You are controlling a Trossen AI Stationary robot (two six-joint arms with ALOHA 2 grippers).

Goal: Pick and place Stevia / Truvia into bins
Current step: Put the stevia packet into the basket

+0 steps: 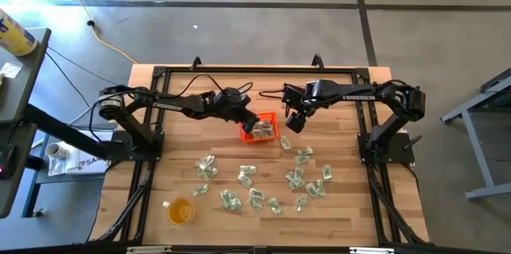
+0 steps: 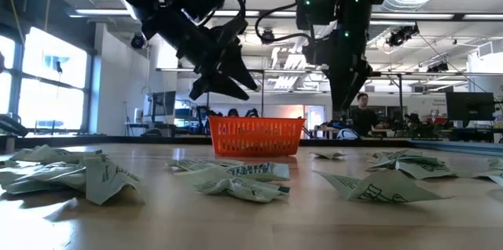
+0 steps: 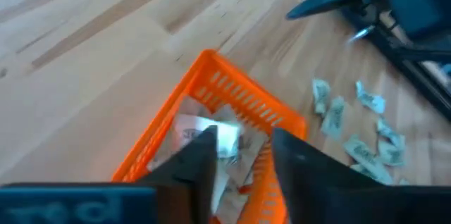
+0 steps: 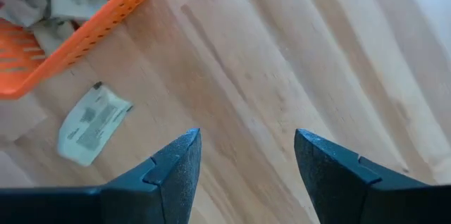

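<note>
The orange bin (image 1: 268, 117) stands on the table's far middle and holds several pale green-and-white sachets (image 3: 227, 137). My left gripper (image 1: 253, 120) hovers open just above the bin (image 3: 232, 97), fingers pointing down into it; in the low view the left gripper (image 2: 226, 86) hangs clear of the bin's rim (image 2: 255, 120). My right gripper (image 1: 295, 124) hangs open over bare wood just right of the bin (image 4: 77, 34), with one loose sachet (image 4: 91, 122) lying flat nearby. Many more sachets (image 1: 255, 182) lie scattered flat across the near half of the table.
A round translucent yellow-orange cup (image 1: 180, 211) stands near the table's near left corner. Black frame rails (image 1: 152, 150) run along the table's left and right sides. A person (image 2: 363, 112) sits in the room beyond the far edge. Bare wood lies left of the bin.
</note>
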